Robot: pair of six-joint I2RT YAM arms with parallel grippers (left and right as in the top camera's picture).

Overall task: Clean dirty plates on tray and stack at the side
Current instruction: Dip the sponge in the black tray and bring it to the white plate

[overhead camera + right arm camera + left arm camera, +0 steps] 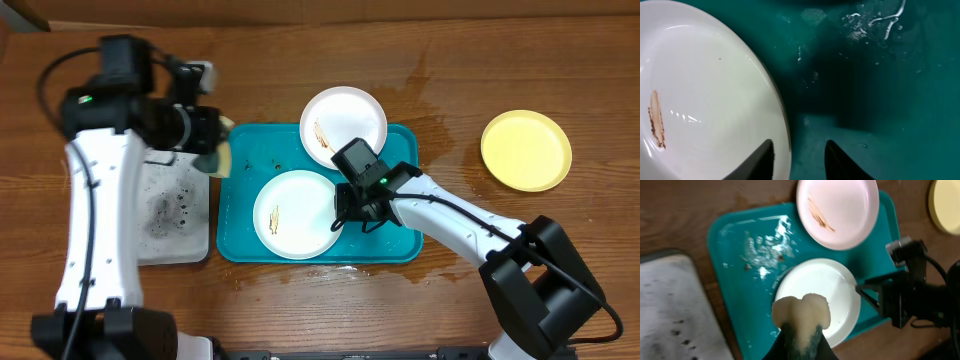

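The teal tray [238, 240] holds one white plate [295, 213] with a brown smear. A second smeared white plate [345, 122] rests on the tray's far rim. The pale yellow plate [526, 150] lies on the table at the right. My left gripper [212, 150] is shut on a yellow-green sponge [801, 312], held above the tray's left edge. My right gripper [345, 215] is open at the near plate's right edge. In the right wrist view its fingers [799, 147] straddle the rim of that plate [705, 90], one over the plate, one over the tray [865, 90].
A black-rimmed tray [175, 215] with a soapy white inside and dark specks sits left of the teal tray. Foam and crumbs [765, 250] lie on the teal tray's left part. Water wets the table around the tray's far right corner [430, 110].
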